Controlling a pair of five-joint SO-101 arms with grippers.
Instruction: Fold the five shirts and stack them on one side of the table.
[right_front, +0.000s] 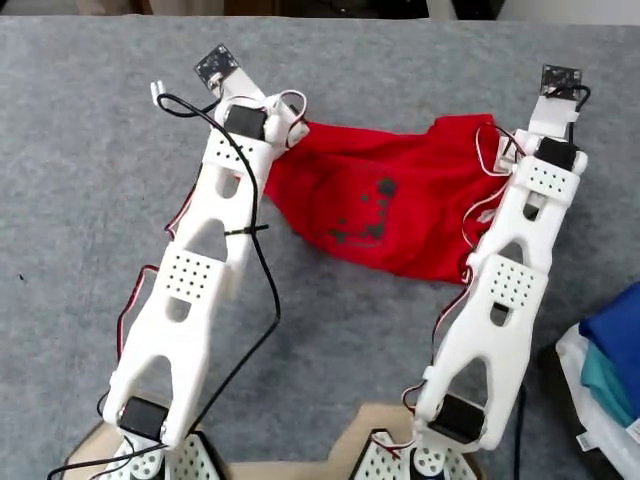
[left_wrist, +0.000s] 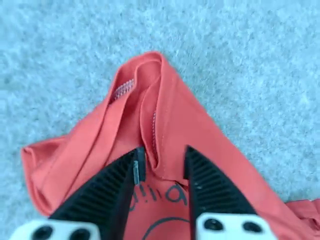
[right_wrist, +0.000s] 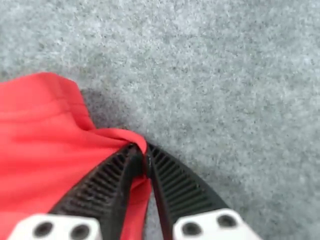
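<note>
A red shirt (right_front: 380, 200) with a dark print lies crumpled across the middle of the grey table (right_front: 90, 150), stretched between the two arms. My left gripper (right_front: 292, 126) sits at the shirt's left corner. In the left wrist view its fingers (left_wrist: 115, 185) are at a raised fold of the red shirt (left_wrist: 175, 115), with my left gripper (left_wrist: 162, 156) partly open. My right gripper (right_front: 503, 140) is at the shirt's right end. In the right wrist view my right gripper (right_wrist: 146, 150) is shut on a thin edge of the red shirt (right_wrist: 40, 130).
A stack of folded shirts (right_front: 612, 365), blue on top with teal and white beneath, lies at the table's right edge near the front. Grey carpet-like table surface stretches to the left and behind the arms. A black cable (right_front: 262, 270) runs along the left arm.
</note>
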